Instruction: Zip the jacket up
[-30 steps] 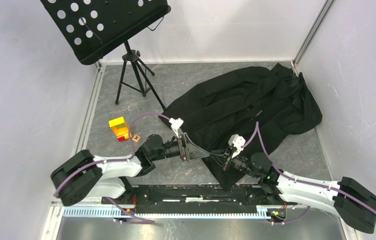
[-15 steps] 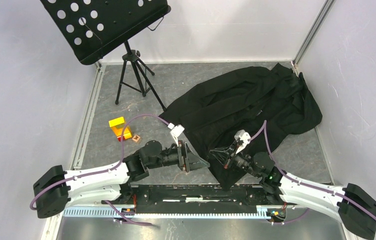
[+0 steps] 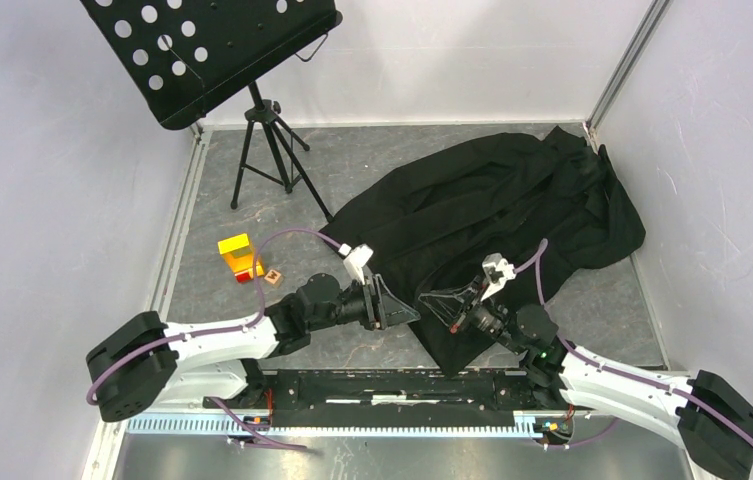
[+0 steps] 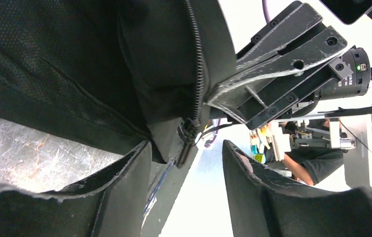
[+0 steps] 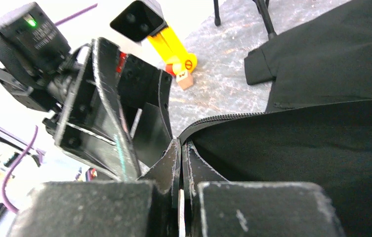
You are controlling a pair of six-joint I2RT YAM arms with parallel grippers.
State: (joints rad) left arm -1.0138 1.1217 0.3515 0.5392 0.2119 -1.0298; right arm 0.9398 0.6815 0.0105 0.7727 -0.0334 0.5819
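The black jacket (image 3: 492, 210) is spread on the grey table (image 3: 372, 160), from centre to far right corner. Its near edge is clamped by the right pincer (image 3: 430, 298). The left pincer (image 4: 186, 145) is held apart at the zipper's lower end (image 4: 189, 129).

Overhead view: soft, even, bright light; faint shadows on the grey tabletop (image 3: 382, 160). Left wrist view blows out white toward 5 o'clock, right wrist view toward 10 o'clock. The black jacket (image 3: 512, 200) shows little detail; nearest edges blur.
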